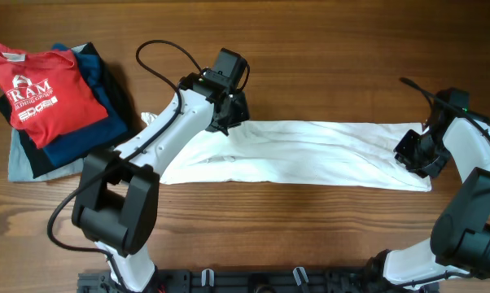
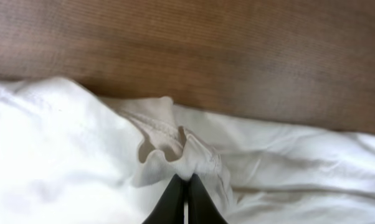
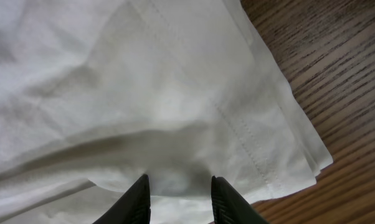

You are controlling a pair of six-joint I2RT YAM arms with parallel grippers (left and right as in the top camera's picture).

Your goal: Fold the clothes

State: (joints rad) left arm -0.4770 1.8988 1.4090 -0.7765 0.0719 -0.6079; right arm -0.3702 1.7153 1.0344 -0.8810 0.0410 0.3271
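wooden table [image 1: 326,49] | white garment [image 1: 310,150] spread flat | folded clothes stack [image 1: 50,102]

Robot lab setup: wooden table [image 1: 310,49], left arm [image 1: 168,126], right arm [image 1: 477,159], folded clothes stack [image 1: 54,106].

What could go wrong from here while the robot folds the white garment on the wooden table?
1. The left gripper is shut on only a small ruffle of the white cotton garment near its far edge, so the cloth may slip out when lifted.
2. The right gripper stands open over the layered hem corner. It may catch only the top layer, giving a crooked fold.
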